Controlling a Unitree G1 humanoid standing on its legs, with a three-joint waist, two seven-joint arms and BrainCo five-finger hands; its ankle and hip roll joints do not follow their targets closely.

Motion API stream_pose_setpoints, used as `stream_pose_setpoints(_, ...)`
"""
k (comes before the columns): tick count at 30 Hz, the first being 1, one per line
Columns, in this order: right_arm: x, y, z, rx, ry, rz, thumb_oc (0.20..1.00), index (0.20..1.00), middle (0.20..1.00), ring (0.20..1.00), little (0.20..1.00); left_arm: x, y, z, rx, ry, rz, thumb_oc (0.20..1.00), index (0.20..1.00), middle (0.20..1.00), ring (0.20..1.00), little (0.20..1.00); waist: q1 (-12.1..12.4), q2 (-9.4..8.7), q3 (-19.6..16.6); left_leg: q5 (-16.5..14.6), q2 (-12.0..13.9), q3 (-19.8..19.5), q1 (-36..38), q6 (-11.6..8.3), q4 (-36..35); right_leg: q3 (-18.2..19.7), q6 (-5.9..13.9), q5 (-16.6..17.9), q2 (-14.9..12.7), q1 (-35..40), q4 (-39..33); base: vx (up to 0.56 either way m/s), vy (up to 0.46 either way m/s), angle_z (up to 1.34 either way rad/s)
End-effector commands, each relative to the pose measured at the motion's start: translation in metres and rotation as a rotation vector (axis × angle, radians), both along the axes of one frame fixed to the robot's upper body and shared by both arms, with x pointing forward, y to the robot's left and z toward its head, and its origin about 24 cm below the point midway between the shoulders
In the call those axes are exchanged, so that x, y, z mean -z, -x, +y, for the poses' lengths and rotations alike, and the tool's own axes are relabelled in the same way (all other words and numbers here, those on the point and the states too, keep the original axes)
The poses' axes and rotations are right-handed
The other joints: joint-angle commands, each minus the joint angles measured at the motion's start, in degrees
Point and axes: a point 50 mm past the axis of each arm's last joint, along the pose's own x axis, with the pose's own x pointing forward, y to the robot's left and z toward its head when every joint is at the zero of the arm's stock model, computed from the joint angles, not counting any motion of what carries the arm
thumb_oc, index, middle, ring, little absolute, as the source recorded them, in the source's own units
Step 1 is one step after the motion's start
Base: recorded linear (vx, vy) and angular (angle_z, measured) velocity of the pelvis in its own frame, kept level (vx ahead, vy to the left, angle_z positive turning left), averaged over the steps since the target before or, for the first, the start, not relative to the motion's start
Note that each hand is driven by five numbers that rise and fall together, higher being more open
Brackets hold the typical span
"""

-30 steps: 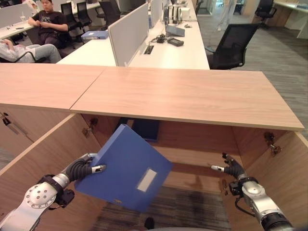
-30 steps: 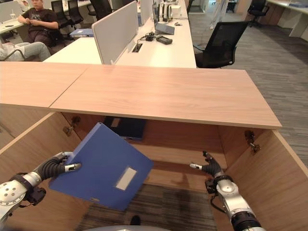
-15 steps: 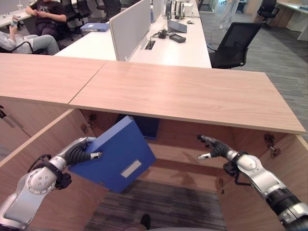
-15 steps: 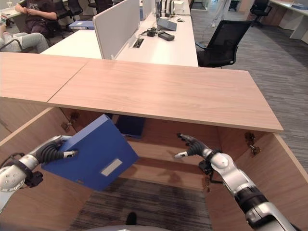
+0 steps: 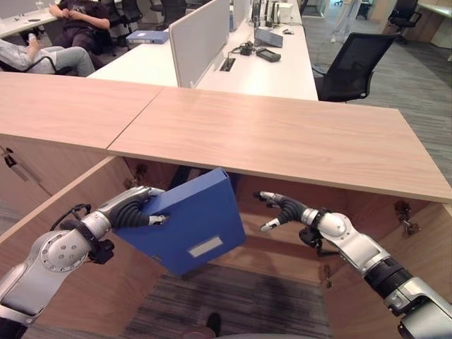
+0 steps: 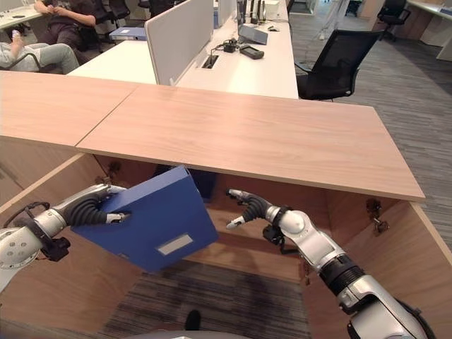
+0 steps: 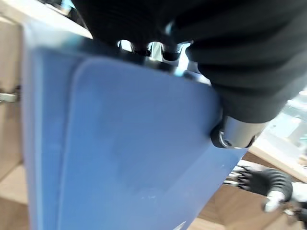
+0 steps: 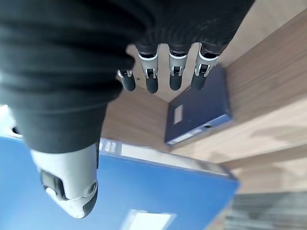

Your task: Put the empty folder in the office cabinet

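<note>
Counted across the scene: two blue folders in the cabinet area, a third on a far desk, two robot hands, two people seated at far left, two black office chairs (image 5: 351, 62) at upper right.

At far left, two seated people (image 5: 49, 53) at a white desk, with a blue folder on the desk (image 5: 147, 37) beside them. Nearer, a long wooden cabinet top (image 5: 282, 138), and beneath it the open cabinet (image 6: 279, 198) with both doors swung outward.

Low at left, left hand (image 5: 134, 212) curled round the left edge of the blue folder (image 5: 191, 226) — thumb on the front cover, fingers behind it, a firm grip. Folder held tilted in the air at the cabinet's opening, upper corner just under the edge of the cabinet top, pale label (image 5: 205, 247) facing outward.

Behind it, inside the cabinet on the shelf — a second, darker blue folder (image 8: 199, 110), lying against the back wall.

Right of the held folder, right hand (image 5: 282, 210) reaching in from the right, fingers (image 8: 173, 76) spread and nearly straight, thumb apart, holding nothing, near the folder's right edge but not touching it.
</note>
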Motion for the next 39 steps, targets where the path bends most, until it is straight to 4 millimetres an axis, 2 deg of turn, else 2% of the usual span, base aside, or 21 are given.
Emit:
stream_pose_setpoints(1,-0.024,-0.015,0.015,-0.052,-0.023,-0.117,1.0,1.0,1.0,1.0,1.0,-0.028,-0.007,-0.007,0.067,0.049,-0.113,0.2,0.2,0.2,0.2,0.2,0.94,-0.7,-1.79,-10.3,2.88,0.46,6.0,-1.36,0.22,-2.62,4.1,4.46,-4.02,-4.98,-0.01,0.0,0.0,0.0)
stream_pose_setpoints(9,-0.026,-0.016,0.028,-0.057,-0.084,-0.129,1.0,1.0,1.0,1.0,1.0,-0.03,-0.008,-0.01,0.074,0.068,-0.127,0.2,0.2,0.2,0.2,0.2,1.32,-0.75,-1.7,-10.26,2.87,0.41,6.05,-1.35,0.22,-2.65,3.97,4.42,-4.01,-4.9,-0.01,0.0,0.0,0.0)
stream_pose_setpoints(12,-0.026,-0.013,0.044,-0.09,-0.143,-0.107,1.0,1.0,1.0,1.0,1.0,-0.028,-0.01,-0.012,0.073,0.088,-0.142,0.2,0.2,0.2,0.2,0.2,1.4,-0.81,-1.63,-10.23,2.95,0.44,6.02,-1.36,0.22,-2.64,3.9,4.35,-4.0,-4.9,-0.01,0.0,0.0,0.0)
stream_pose_setpoints(20,-0.027,-0.006,0.067,-0.165,-0.223,-0.074,1.0,1.0,1.0,1.0,1.0,-0.024,-0.014,-0.015,0.061,0.097,-0.163,0.2,0.2,0.2,0.2,0.2,1.72,-0.91,-1.56,-10.28,2.94,0.38,5.99,-1.32,0.22,-2.65,3.79,4.28,-4.03,-4.92,-0.01,0.0,0.0,0.0)
stream_pose_setpoints(29,-0.024,-0.001,0.077,-0.211,-0.266,-0.017,1.0,1.0,1.0,1.0,1.0,-0.021,-0.016,-0.018,0.063,0.116,-0.16,0.2,0.2,0.2,0.2,0.2,1.89,-1.13,-1.56,-10.29,3.01,0.21,5.9,-1.27,0.22,-2.8,3.69,4.25,-4.06,-4.88,-0.01,0.0,0.0,0.0)
stream_pose_setpoints(32,-0.017,-0.001,0.078,-0.201,-0.253,0.003,1.0,1.0,1.0,1.0,1.0,-0.024,-0.016,-0.024,0.087,0.181,-0.154,0.2,0.2,0.2,0.2,0.2,1.85,-1.26,-1.53,-10.3,3.02,0.1,5.78,-1.23,0.22,-2.76,3.66,4.27,-4.04,-4.94,-0.01,0.0,0.0,0.0)
stream_pose_setpoints(39,0.007,-0.001,0.088,-0.117,-0.302,0.088,1.0,1.0,1.0,1.0,1.0,-0.038,-0.01,-0.052,0.235,0.445,-0.142,0.2,0.2,0.2,0.2,0.2,2.0,-1.29,-1.33,-10.27,2.95,-0.28,5.69,-1.12,0.22,-2.91,3.48,4.31,-3.94,-4.85,-0.01,0.0,0.0,0.0)
